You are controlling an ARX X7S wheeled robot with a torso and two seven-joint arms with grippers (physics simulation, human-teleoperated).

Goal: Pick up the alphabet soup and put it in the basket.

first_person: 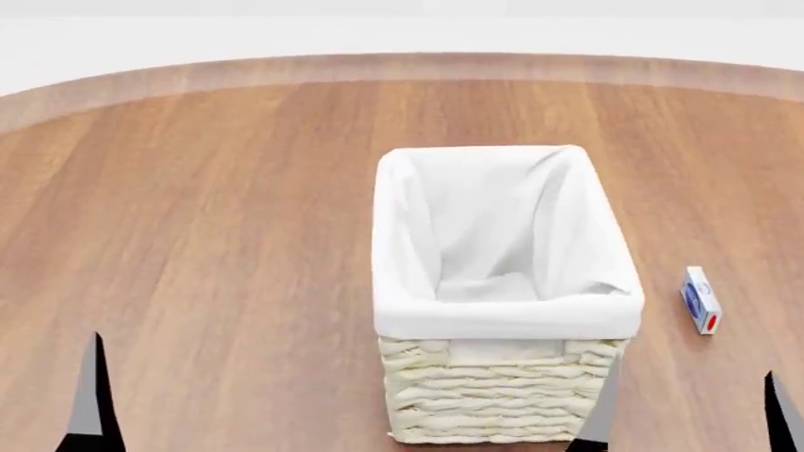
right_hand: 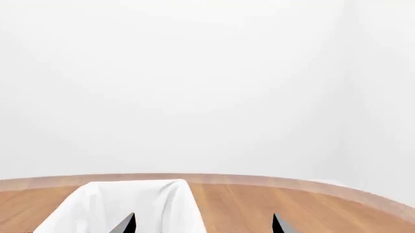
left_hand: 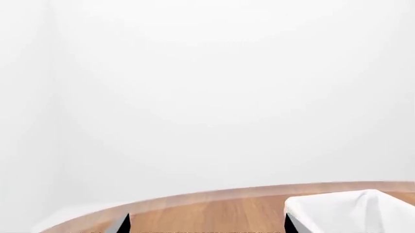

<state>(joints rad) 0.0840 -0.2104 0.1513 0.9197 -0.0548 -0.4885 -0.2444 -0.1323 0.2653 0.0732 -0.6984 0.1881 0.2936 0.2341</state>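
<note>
Basket (first_person: 503,282) stands mid-table (first_person: 201,217), empty down to its white liner, and the soup shows in the head view — so the work is at its very start, the soup yet to be picked up. The soup, a small white box (first_person: 699,299) with blue and red marks, lies on the wood just right of the basket. Right gripper (first_person: 688,407) shows two fingertips set wide apart with nothing between them. Left gripper: only one fingertip (first_person: 90,395) shows in the head view, but its wrist view has the pair well spread and bare. Next move, I judge, calls for the right arm to reach for the soup.
</note>
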